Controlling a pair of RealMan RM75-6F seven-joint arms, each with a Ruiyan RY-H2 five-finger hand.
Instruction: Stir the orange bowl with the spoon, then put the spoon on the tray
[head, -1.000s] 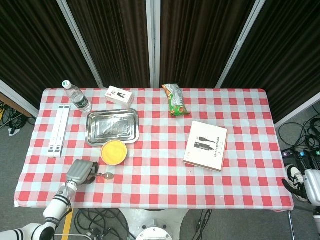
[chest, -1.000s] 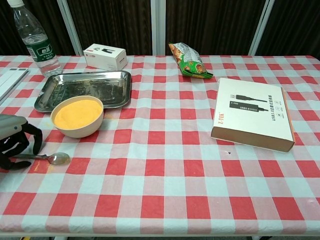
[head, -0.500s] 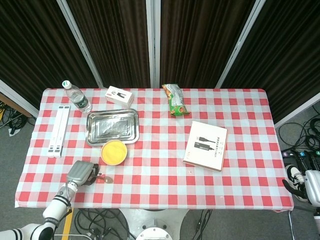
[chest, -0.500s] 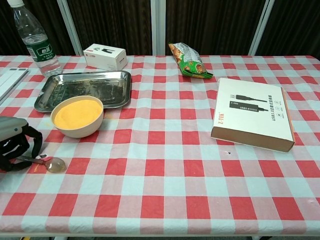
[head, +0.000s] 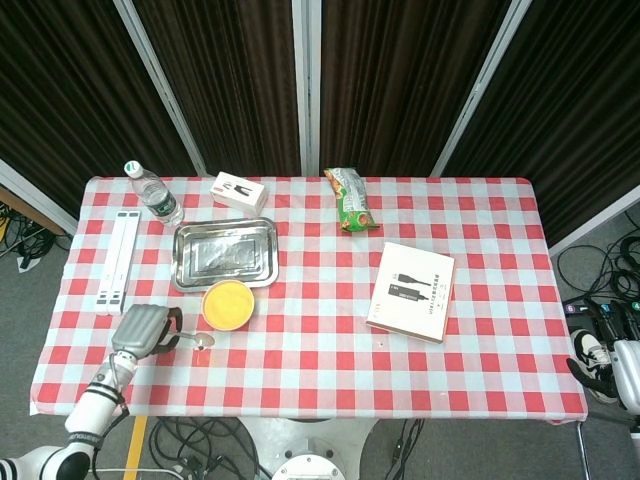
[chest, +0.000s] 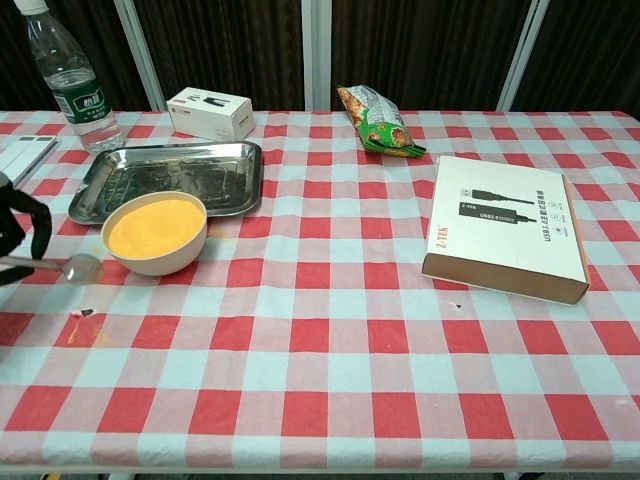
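The orange bowl (head: 228, 304) (chest: 156, 232), full of orange powder, stands just in front of the steel tray (head: 225, 253) (chest: 165, 179). My left hand (head: 142, 330) (chest: 18, 235) holds the metal spoon (head: 198, 341) (chest: 70, 266) by its handle, lifted off the cloth, with the spoon's bowl pointing right, just left of the orange bowl and slightly lower than its rim. Only the fingers of that hand show at the left edge of the chest view. My right hand (head: 625, 372) hangs off the table at the far right edge of the head view, its fingers visible.
A water bottle (head: 153, 194) and a small white box (head: 238, 191) stand behind the tray. A long white box (head: 117, 262) lies at the left, a snack bag (head: 351, 200) at the back centre, a flat cable box (head: 412, 290) at the right. A small stain (chest: 80, 320) marks the cloth.
My left hand has lifted the spoon off the table and carried it up and to the left, toward the bowl's left side. A small stain shows where the spoon lay.
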